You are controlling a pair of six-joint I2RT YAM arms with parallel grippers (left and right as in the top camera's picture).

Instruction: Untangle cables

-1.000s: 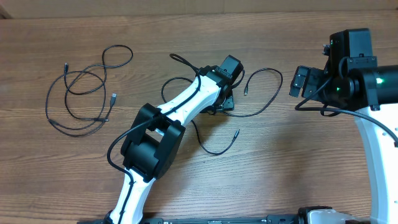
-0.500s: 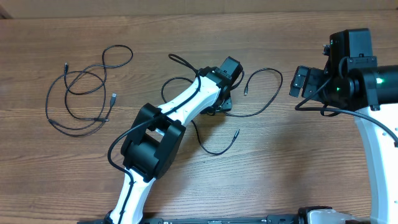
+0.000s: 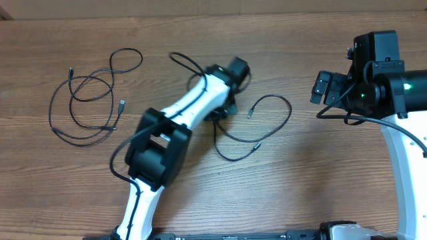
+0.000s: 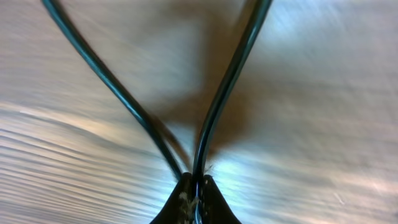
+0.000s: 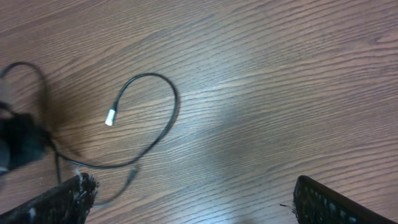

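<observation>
Left wrist view sits tight over the left gripper [image 4: 196, 198], whose black fingertips are pressed together on a thin black flexible cable [image 4: 216, 115]. Two strands of it rise from the pinch in a narrow V, blurred, above the brown wood-grain table [image 4: 323, 93]. From overhead the left gripper [image 3: 225, 110] sits at the end of the white-and-black left arm [image 3: 193, 100]. The held cable [image 3: 289, 113] runs out from it toward the right gripper in one open loop, which curls back to a small silver-tipped plug [image 3: 249, 115] just beside the left gripper. A second length bows below the left gripper and ends in a dark tip [image 3: 257, 142]. The right wrist view shows the same loop [image 5: 175, 102] and silver-tipped plug [image 5: 110, 117] lying flat on the table [image 5: 280, 68]. There the right gripper [image 5: 199, 202] is spread wide, its black fingertips [image 5: 71, 199] at the lower corners with nothing between them. Overhead, the right gripper [image 3: 323, 87] hangs well apart from the left gripper, beyond the loop. Well apart on the left gripper's other side lie several more thin black cables [image 3: 71, 83] in loose overlapping loops, one grey plug end [image 3: 121, 105] on the side nearest the left gripper.
</observation>
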